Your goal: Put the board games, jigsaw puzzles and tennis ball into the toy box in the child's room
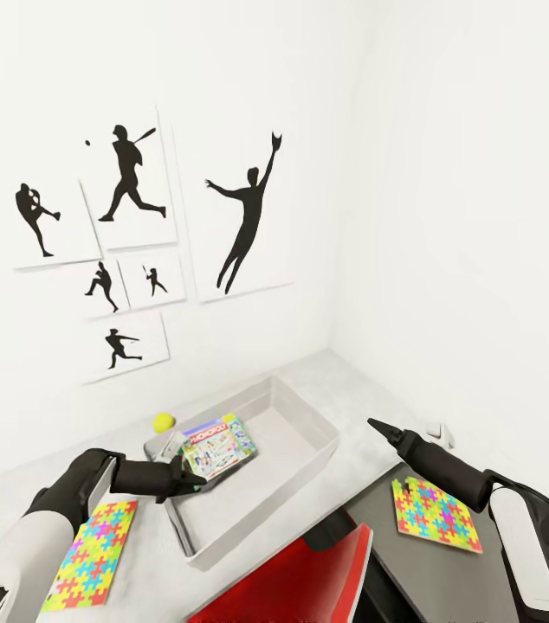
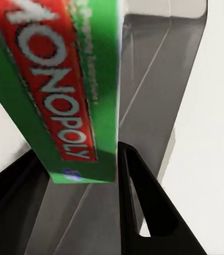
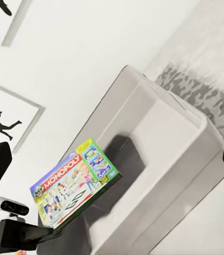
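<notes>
Presently, in the head view, the left gripper (image 1: 190, 478) reaches in from the left and is closed on the near edge of a board game (image 1: 219, 446) with a pale-green cover and red title band. The box is held tilted above the left end of the toy box (image 1: 309, 472), a translucent grey bin standing on the light-grey table (image 1: 357, 389). A tennis ball (image 1: 164, 421) lies on the table just behind the bin's far left corner. One jigsaw puzzle (image 1: 91, 555) lies flat on the table beneath the left forearm. A second jigsaw puzzle (image 1: 435, 515) lies on the lower dark-grey side desk (image 1: 396, 554), under the right arm. The right gripper (image 1: 381, 427) hovers above the table to the right of the bin, holding nothing; its fingers are open, wide apart. Black sports-silhouette wall pictures (image 1: 136, 242) hang on the white wall behind.

In the left wrist view, the board game's (image 2: 64, 90) green edge with red band sits between the two dark fingers (image 2: 144, 207), clamped, with the bin's grey floor (image 2: 160, 69) beneath.

In the right wrist view, the board game (image 3: 72, 183) hangs over the bin (image 3: 160, 159), casting a shadow inside it, and the left gripper (image 3: 35, 234) grips its lower edge.
</notes>
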Controlling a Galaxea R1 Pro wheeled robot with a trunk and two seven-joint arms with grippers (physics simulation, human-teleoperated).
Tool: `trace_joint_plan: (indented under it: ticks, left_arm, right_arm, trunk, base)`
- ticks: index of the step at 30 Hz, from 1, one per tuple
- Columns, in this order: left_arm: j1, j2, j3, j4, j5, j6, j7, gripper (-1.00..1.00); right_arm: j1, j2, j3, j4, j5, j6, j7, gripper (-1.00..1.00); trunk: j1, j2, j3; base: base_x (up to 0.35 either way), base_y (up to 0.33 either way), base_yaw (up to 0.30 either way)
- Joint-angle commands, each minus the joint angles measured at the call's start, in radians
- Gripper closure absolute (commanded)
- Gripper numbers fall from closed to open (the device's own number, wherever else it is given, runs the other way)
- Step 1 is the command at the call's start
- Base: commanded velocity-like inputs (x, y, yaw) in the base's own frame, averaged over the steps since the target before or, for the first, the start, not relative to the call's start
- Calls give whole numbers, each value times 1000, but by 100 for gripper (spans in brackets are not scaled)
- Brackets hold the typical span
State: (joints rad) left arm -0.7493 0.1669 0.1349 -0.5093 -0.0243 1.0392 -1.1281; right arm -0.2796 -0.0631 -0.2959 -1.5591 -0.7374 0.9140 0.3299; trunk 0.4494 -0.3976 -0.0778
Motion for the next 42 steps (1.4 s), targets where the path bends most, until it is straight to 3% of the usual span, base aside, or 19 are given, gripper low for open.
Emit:
trace_joint_plan:
  ticks: [1, 4, 7, 22, 42]
  left_arm:
    - [-1, 0, 2, 0, -7, 8, -31, 100]
    - [-1, 7, -2, 0, -13, 8, -119, 100]
    - [-1, 20, -6, 0, -16, 8, -156, 100]
    - [-2, 25, -6, 55, -16, 8, -172, 100]
    - [-2, 33, -5, 60, -16, 8, -174, 100]
  right_arm:
    - [-1, 0, -2, 0, 6, 5, 8, -100]
    - [-1, 0, -2, 0, 6, 5, 8, -100]
    - [-1, 0, -2, -1, 6, 5, 8, -100]
    - [-1, 0, -2, -1, 6, 5, 8, -100]
    - [-1, 0, -2, 0, 7, 4, 8, -100]
  trunk:
    - [1, -2, -4]
    - [1, -2, -9]
    - [1, -2, -14]
    - [1, -2, -38]
    - [1, -2, -60]
  base:
    - [0, 0, 0]
    - [0, 0, 0]
    - [0, 0, 0]
    - [0, 0, 0]
    - [0, 0, 0]
